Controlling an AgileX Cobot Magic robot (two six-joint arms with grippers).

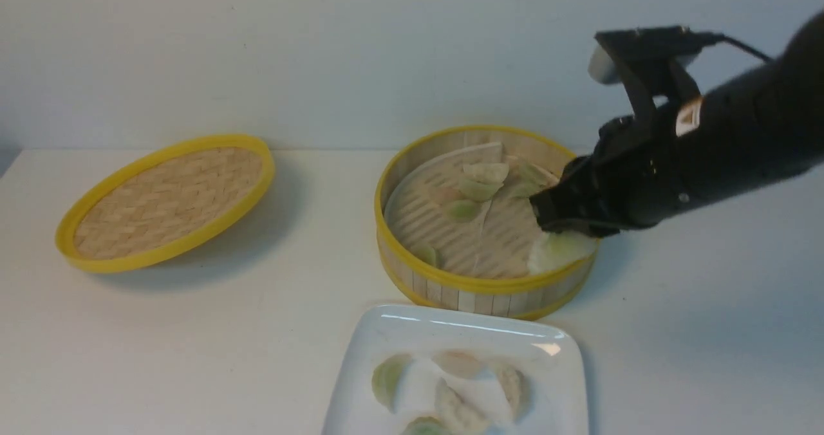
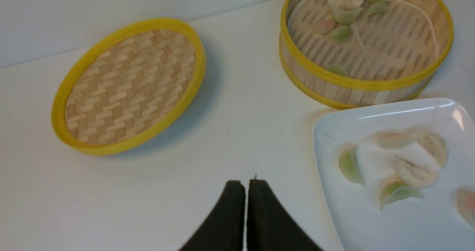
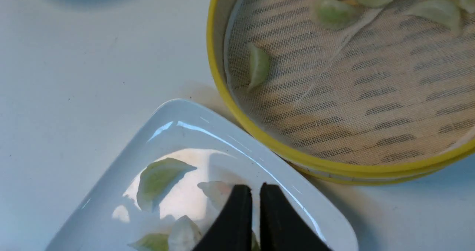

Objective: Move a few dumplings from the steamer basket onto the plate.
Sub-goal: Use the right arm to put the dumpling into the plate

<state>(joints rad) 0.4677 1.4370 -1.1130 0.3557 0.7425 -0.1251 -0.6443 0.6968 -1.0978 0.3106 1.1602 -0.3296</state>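
Note:
The steamer basket [image 1: 479, 287] stands mid-table with several dumplings [image 1: 481, 189] on its white liner, most of them near the far side. The white plate [image 1: 412, 324] in front of it holds several more dumplings [image 1: 454, 407]. My right gripper [image 1: 539, 215] hangs above the basket's right front rim, shut on a pale green dumpling [image 1: 564, 249] that dangles under it. In the right wrist view the right gripper [image 3: 252, 187] shows over the plate's corner [image 3: 207, 128], its fingers almost touching. My left gripper [image 2: 246, 182] is shut and empty over bare table, left of the plate [image 2: 334, 132].
The shallow woven lid [image 1: 168, 200] with a yellow rim lies tilted at the left of the table. A pale wall runs along the table's far edge.

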